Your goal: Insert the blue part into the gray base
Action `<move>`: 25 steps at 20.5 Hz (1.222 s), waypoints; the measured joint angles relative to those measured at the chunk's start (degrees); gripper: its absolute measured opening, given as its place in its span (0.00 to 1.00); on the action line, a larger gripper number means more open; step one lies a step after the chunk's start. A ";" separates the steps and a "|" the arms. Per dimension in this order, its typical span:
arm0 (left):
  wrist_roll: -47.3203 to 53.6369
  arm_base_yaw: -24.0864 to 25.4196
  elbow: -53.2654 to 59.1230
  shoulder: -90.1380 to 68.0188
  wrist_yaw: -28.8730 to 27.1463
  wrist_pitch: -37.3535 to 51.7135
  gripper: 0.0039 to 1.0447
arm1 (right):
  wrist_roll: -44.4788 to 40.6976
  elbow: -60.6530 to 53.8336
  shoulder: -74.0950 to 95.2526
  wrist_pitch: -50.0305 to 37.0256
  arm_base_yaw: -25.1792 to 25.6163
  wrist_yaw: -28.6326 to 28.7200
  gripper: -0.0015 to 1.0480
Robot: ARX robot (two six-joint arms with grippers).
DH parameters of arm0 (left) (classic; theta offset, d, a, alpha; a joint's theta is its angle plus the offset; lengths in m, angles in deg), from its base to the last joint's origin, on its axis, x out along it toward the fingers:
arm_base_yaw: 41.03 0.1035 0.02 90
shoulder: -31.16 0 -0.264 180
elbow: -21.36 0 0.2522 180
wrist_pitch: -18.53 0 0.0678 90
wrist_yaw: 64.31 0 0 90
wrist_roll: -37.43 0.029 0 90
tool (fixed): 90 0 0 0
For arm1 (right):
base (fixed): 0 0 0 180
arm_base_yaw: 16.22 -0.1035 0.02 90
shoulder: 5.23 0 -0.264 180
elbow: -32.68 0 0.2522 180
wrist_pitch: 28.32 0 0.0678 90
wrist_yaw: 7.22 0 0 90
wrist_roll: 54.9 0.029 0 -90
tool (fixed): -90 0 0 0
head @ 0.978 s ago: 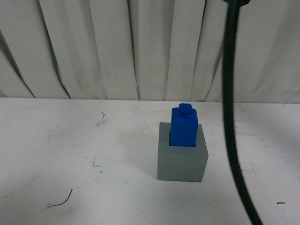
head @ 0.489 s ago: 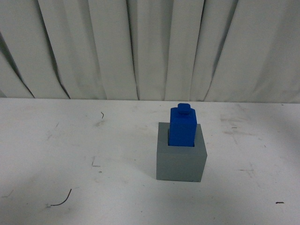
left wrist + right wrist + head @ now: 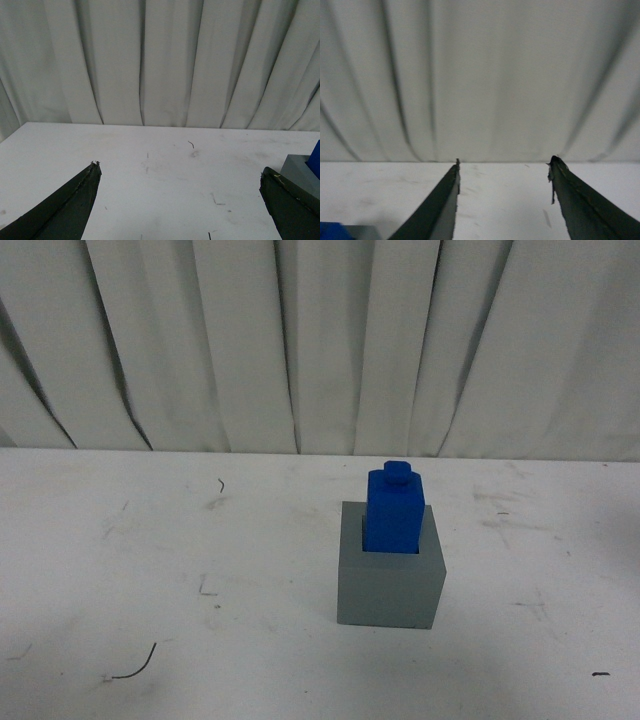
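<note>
The blue part (image 3: 393,510) stands upright in the square recess of the gray base (image 3: 390,585) on the white table, right of the middle in the front view, its stud on top. No arm shows in that view. My left gripper (image 3: 179,169) is open over bare table, with the gray base (image 3: 299,170) and a sliver of the blue part (image 3: 316,160) just beyond one finger. My right gripper (image 3: 505,162) is open and holds nothing; a corner of the blue part (image 3: 332,231) and gray base (image 3: 362,232) shows at the frame's lower edge.
A white pleated curtain (image 3: 300,340) closes off the back of the table (image 3: 150,570). Small dark scuffs and a thin curved scrap (image 3: 135,668) mark the tabletop near the front left.
A black cable that hung down the right side of the front view one second ago has gone from view. The blue part and gray base have stayed where they were.
</note>
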 joint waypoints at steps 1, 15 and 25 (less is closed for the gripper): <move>0.00 0.00 0.00 0.00 0.00 0.00 0.94 | 0.31 -0.98 -1.07 -0.09 0.35 -0.48 0.50; 0.02 -0.04 0.00 0.00 0.13 0.02 0.94 | 2.36 -12.74 -11.85 -3.76 -0.35 0.17 0.10; 0.00 -0.04 0.00 0.00 0.15 -0.02 0.94 | 2.56 -21.79 -20.50 -3.58 -0.35 0.15 0.02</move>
